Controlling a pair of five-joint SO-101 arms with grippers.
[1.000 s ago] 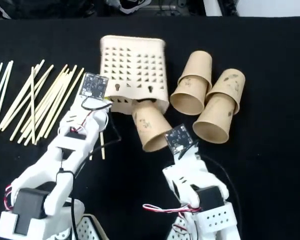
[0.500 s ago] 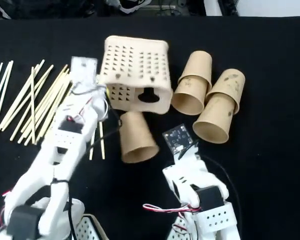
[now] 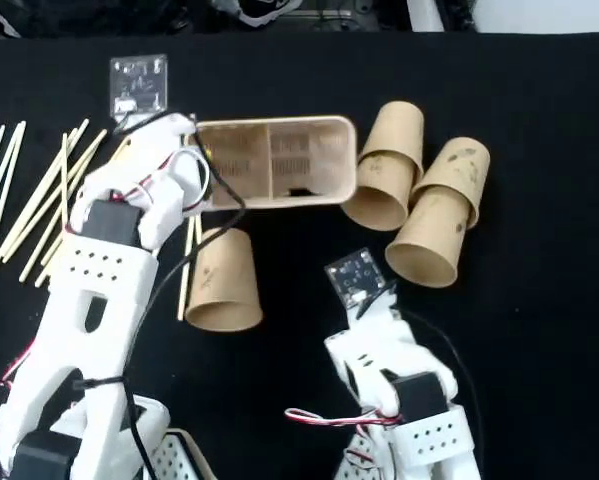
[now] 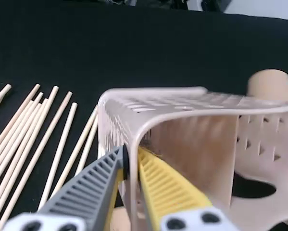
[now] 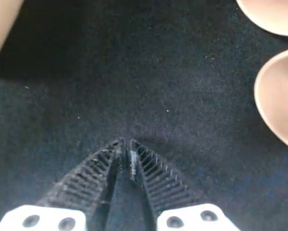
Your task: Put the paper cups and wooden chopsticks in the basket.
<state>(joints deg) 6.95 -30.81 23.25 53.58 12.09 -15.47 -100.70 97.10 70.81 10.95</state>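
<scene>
My left gripper (image 4: 129,161) pinched one wall of the basket (image 3: 351,160), mouth up between chopsticks (image 3: 54,200) and paper cups (image 3: 384,165) on the table (image 3: 539,90). I judged that the thin wall could slip, toppling the basket onto the loose cup (image 3: 222,282). Its two compartments looked empty. Right gripper (image 5: 127,147) was closed, holding nothing.

White arms (image 3: 89,300), black servos (image 3: 419,392), red and black cables (image 3: 314,414), grey-and-yellow ribbed left jaws, black right jaws

Basket (image 3: 275,162) mouth-up; lone cup (image 3: 221,282) lying beside it, stacked cups (image 3: 415,198) right, chopsticks (image 3: 51,188) left
</scene>
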